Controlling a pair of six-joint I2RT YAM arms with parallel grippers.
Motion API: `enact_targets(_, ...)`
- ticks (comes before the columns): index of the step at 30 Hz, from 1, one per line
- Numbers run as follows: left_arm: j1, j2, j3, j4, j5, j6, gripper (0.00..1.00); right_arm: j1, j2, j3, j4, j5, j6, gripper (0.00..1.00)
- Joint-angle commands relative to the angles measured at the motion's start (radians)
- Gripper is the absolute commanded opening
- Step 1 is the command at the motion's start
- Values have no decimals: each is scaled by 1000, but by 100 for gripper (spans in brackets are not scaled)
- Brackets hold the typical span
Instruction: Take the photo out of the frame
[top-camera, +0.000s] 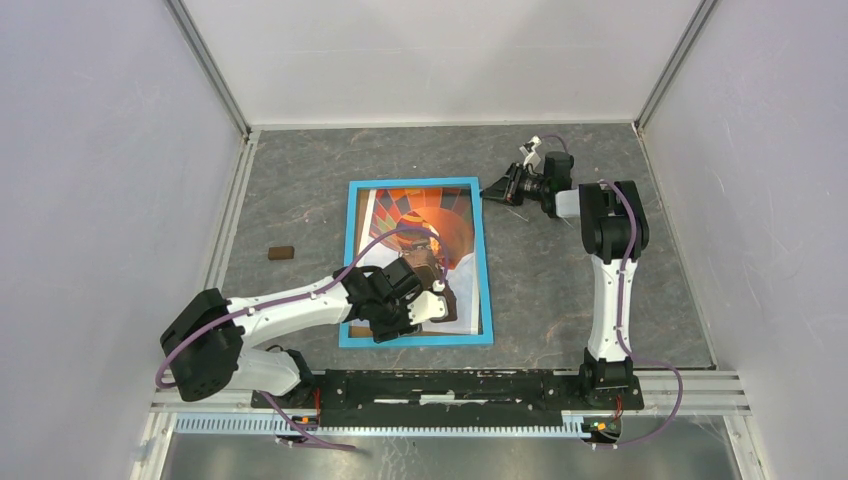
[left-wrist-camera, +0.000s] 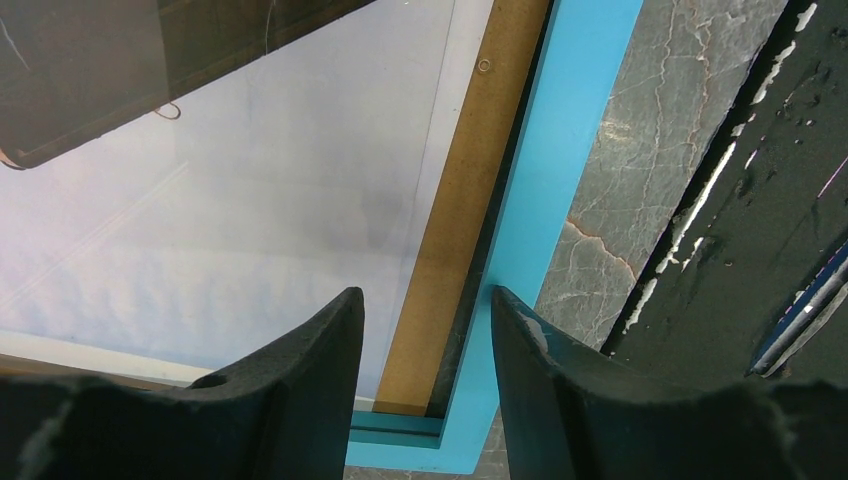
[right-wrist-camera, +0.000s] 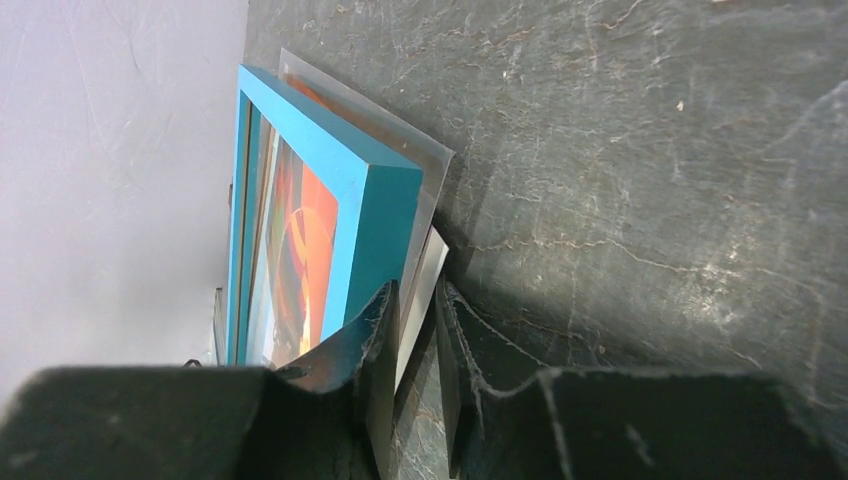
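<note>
Tally of things: one frame (top-camera: 415, 184) with a bright-blue border, one photo (top-camera: 420, 210) of an orange hot air balloon, two arms, one small brown block (top-camera: 282, 252). The frame lies flat in the middle of the grey marbled table (top-camera: 560, 270) with the picture side up. The photo sits inside its border.

The brown block lies alone on the table, well apart from the frame's left side. A black base rail (top-camera: 450, 385) runs along the table just beyond the frame's near edge. The left arm reaches across the frame's near half and hides part of the photo in the overhead view.

The left end effector (left-wrist-camera: 425, 300) hangs over the frame's near edge. Its fingers are spread: one is above the pale part of the photo, the other above the blue border. A brown fibreboard strip (left-wrist-camera: 460, 200) and the border show in the gap between them, and nothing is pinched.

The right end effector (right-wrist-camera: 410, 295) is at the frame's far right corner, low against the table. In its wrist view a clear pane (right-wrist-camera: 425, 170) juts out past that corner, on the table side of the blue edge. A thin pale sheet (right-wrist-camera: 425, 270) runs from the corner into the narrow gap between the fingers, which are still slightly apart. Whether that sheet is the photo's margin or a backing layer cannot be told from this angle.
</note>
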Motion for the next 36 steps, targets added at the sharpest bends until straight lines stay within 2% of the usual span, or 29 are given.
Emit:
enact_targets(1, 12, 78, -62, 130, -90, 29, 56, 33, 26, -7, -2, 7, -10, 24)
enact_targets(6, 20, 72, -59, 127, -92, 28, 56, 36, 13, 31, -150, 60, -130, 1)
enact_targets(11, 29, 69, -63, 128, -92, 22, 56, 34, -57, 33, -213, 90, -229, 0)
enact_targets(17, 43, 71, -57, 132, -86, 18, 56, 50, -216, 2, -326, 308, -468, 0)
enact_targets(20, 50, 74, -57, 135, -86, 19, 56, 65, -244, 20, -375, 351, -558, 0)
enact_targets(29, 66, 85, -55, 146, -80, 20, 56, 80, -227, 65, -457, 381, -628, 0)
enact_targets(30, 67, 86, -55, 147, -80, 19, 56, 80, -214, 80, -469, 380, -619, 2)
enact_targets(34, 67, 93, -56, 153, -75, 18, 57, 70, -156, 114, -455, 296, -535, 29)
enact_targets(36, 69, 95, -57, 154, -74, 20, 57, 64, -125, 122, -430, 252, -486, 34)
